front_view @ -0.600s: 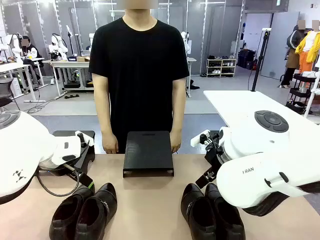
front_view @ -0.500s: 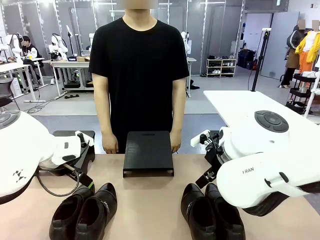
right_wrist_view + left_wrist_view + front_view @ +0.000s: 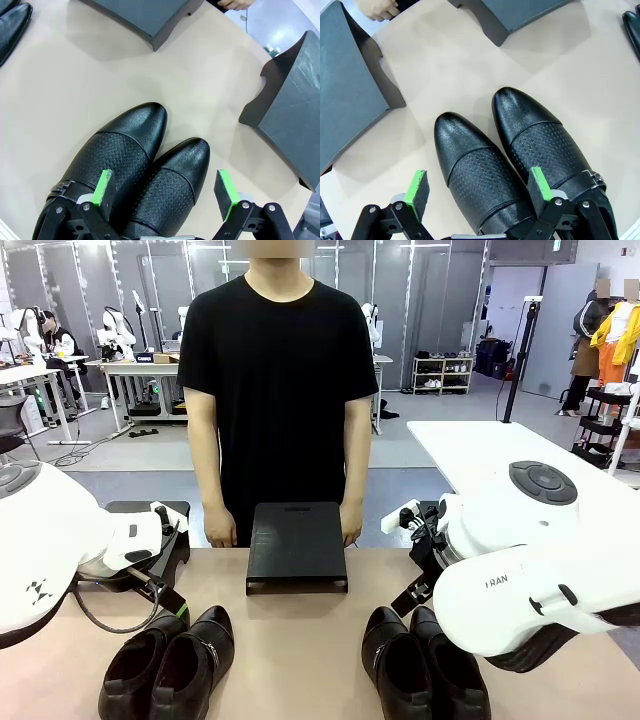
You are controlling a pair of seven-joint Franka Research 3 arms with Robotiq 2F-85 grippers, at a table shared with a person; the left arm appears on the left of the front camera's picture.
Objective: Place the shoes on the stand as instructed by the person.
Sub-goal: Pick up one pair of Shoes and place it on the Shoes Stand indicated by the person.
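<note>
Lying on beige tabletop (image 3: 290, 640): shoes (image 3: 190, 660), stand (image 3: 297, 545); left hand (image 3: 479, 187), right hand (image 3: 164, 190) gaping; workshop (image 3: 440, 440) behind.

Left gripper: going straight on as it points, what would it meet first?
The left gripper, open, points down at the black shoe centred between its fingers, probably met first. One pad might touch the neighbouring buckled shoe sooner; depth is unclear.

I have my left arm (image 3: 45, 540) folded in low on its side, and my right arm (image 3: 520, 585) mirrors it opposite, both aimed downward. My left claw (image 3: 479, 186) has its jaws spread wide, gripping nothing; my right claw (image 3: 164, 190) is equally spread and empty.
</note>
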